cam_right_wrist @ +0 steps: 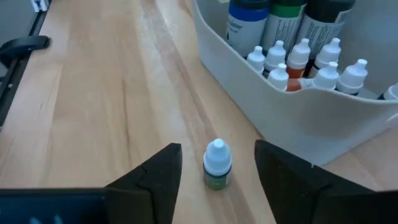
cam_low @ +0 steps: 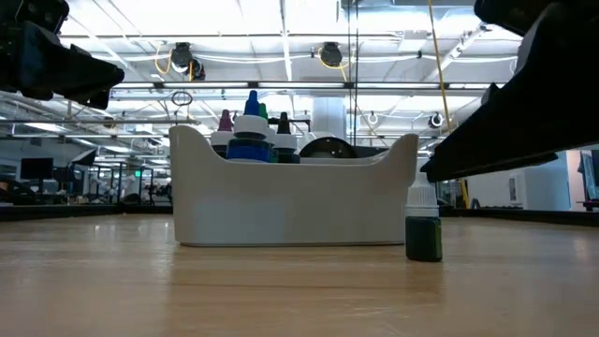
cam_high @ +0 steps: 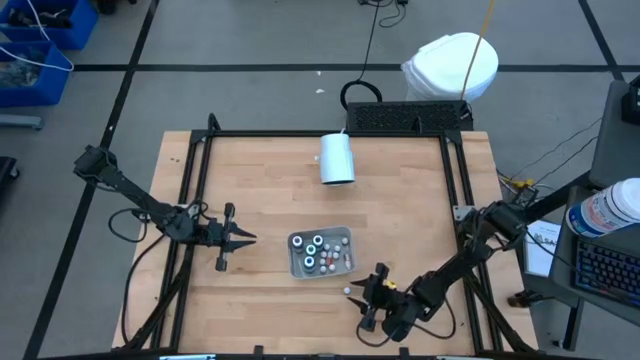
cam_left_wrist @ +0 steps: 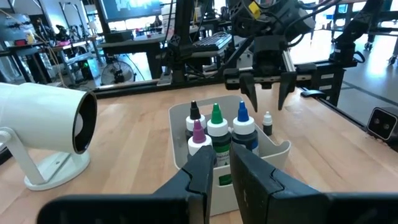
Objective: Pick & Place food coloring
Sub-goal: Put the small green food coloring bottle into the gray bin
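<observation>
A small green food coloring bottle (cam_right_wrist: 217, 164) with a white cap stands upright on the desk (cam_right_wrist: 93, 99), just beside the white tray (cam_right_wrist: 298, 118) holding the other bottles (cam_right_wrist: 298, 59); no label is readable. The right gripper (cam_right_wrist: 217, 171) straddles it, fingers spread and not touching, while the left gripper (cam_left_wrist: 222, 180) waits nearly closed, empty, beyond the tray's other side.

A robotics lab or workshop: a wooden bench (cam_high: 260, 215) in a black metal frame (cam_high: 200, 150) stands on a grey taped floor, with blue storage bins (cam_high: 40, 40) beside it, trailing cables, and open industrial ceiling lights (cam_low: 328, 54).
</observation>
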